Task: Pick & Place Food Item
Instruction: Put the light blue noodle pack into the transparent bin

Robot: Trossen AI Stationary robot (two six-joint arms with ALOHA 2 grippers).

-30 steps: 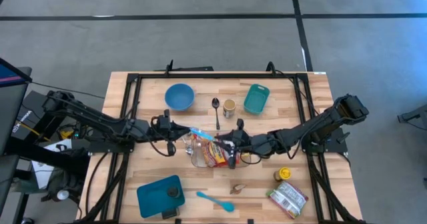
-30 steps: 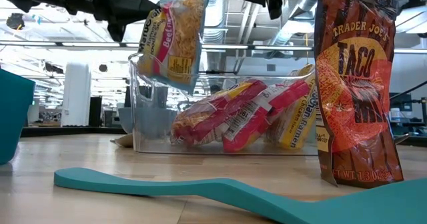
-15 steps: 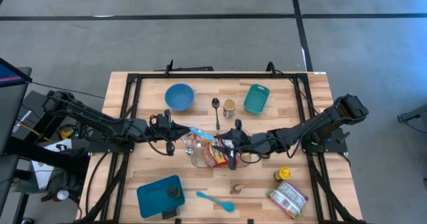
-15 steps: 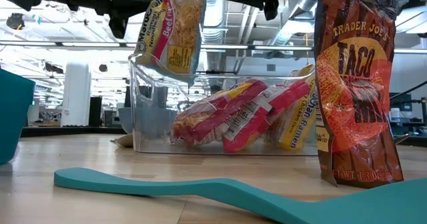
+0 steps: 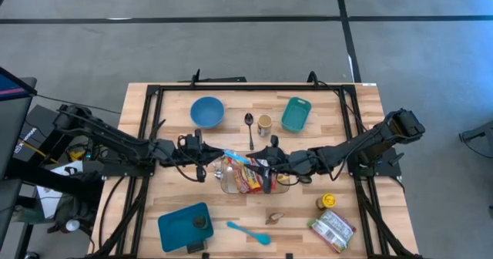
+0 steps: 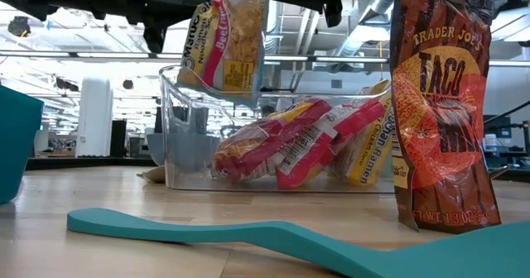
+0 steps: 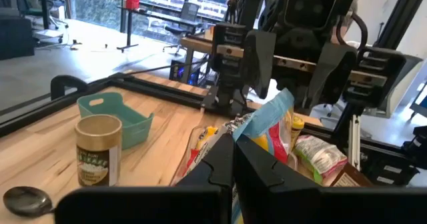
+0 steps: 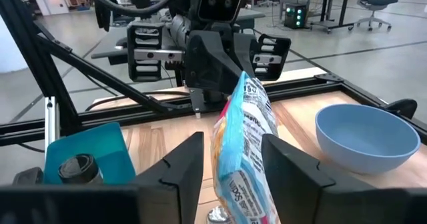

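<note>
Near the table's middle, both arms are reaching inward, meeting above a clear container (image 6: 273,158) holding red noodle packets. The left gripper (image 5: 206,153), fingers pressed together, is pinching a ramen packet (image 6: 228,38) hanging over the container. The right gripper (image 8: 230,159) is hovering spread, its fingers flanking that packet.

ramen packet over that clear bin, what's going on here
The left tool is shut on a beef ramen packet, holding it in the air above the clear bin, which already holds several ramen packs. The right tool faces it with its fingers open on either side of the packet, not clamped. A taco seasoning packet stands beside the bin.
</note>
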